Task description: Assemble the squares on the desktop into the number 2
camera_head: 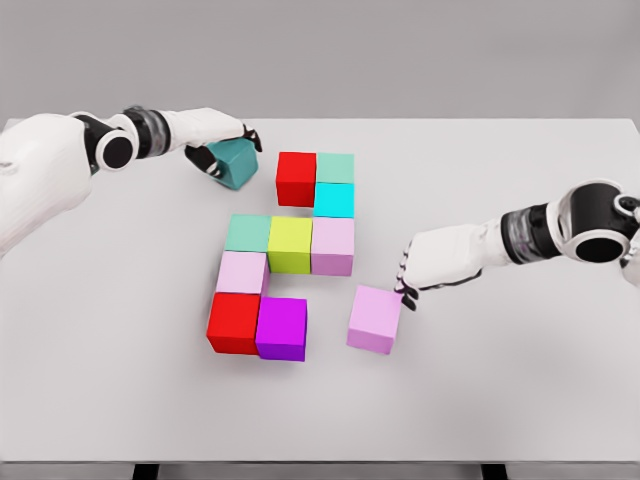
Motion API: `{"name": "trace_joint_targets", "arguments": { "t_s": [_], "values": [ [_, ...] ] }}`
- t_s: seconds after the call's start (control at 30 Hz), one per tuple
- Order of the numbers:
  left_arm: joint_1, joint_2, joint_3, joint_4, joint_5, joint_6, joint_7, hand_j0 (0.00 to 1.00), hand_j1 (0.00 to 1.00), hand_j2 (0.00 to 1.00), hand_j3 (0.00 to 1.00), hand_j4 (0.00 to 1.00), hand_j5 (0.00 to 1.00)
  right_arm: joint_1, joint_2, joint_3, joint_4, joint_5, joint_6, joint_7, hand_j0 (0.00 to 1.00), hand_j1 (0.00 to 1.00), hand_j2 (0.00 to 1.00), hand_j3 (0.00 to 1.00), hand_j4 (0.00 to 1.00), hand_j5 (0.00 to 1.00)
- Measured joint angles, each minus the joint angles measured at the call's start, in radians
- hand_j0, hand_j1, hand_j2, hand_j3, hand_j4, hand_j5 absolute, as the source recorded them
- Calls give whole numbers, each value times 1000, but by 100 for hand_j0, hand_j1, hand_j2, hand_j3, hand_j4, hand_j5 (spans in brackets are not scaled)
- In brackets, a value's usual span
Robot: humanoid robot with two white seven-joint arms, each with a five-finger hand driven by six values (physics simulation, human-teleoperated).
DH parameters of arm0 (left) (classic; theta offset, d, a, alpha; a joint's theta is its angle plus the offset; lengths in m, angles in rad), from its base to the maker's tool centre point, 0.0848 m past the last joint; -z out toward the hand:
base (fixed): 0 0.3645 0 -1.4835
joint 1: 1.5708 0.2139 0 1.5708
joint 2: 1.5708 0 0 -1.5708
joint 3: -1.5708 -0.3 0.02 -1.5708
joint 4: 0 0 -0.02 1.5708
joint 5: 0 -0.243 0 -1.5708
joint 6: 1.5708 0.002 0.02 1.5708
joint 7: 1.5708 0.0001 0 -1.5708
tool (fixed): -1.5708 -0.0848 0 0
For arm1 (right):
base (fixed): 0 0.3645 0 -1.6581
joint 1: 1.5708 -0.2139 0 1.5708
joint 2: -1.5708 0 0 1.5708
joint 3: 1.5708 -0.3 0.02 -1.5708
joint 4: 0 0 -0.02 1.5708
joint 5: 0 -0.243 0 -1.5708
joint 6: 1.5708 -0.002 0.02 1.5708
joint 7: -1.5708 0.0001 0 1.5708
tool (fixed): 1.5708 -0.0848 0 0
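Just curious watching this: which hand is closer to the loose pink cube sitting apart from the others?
Right. The right hand sits at the pink cube's upper right corner, fingertips about touching it. The left hand is far off, gripping a teal cube.

Centre of frame taken up by the block cluster, leaving only a narrow notch beside the purple cube. Right of that notch, blocked by the loose pink cube with the right hand touching it. Upper left crowded by the left hand around the teal cube; bare table along the bottom, the right arm across the far right.
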Motion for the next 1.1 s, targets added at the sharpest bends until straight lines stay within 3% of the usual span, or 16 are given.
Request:
{"name": "trace_joint_targets", "arguments": {
  "t_s": [0.17,0.23,0.6,0.73,0.77,0.8,0.87,1.1],
  "values": [
    [2,-2,0,-3,-1,-4,0,80,80,80,80,80,80,6,2,0,-27,0,0,0,46,46,46,46,46,46],
    [0,-2,0,-2,-1,-4,0,100,100,100,100,100,100,6,2,1,-37,1,-1,0,46,46,46,46,46,46],
    [-15,17,0,1,-21,-6,2,100,100,100,100,100,100,6,31,1,-56,1,-2,0,47,47,47,47,47,47],
    [-15,49,1,3,-32,-4,8,100,100,100,100,100,100,6,23,-6,-20,-4,-2,0,51,51,51,51,51,51],
    [-15,56,1,3,-39,-3,8,96,96,96,96,96,96,6,15,-8,-11,-7,-2,0,51,51,51,51,51,51],
    [-15,64,1,4,-53,-4,9,86,86,86,86,86,86,6,4,-9,-7,-10,-2,0,51,51,51,51,51,51],
    [-14,75,1,5,-87,-5,9,83,83,83,83,83,83,6,-21,-10,-10,-21,-2,0,51,51,51,51,51,51],
    [-5,84,0,27,-142,0,9,83,83,83,83,83,83,46,-123,-4,-155,-79,-2,0,50,50,50,50,50,50]
  ]
}}
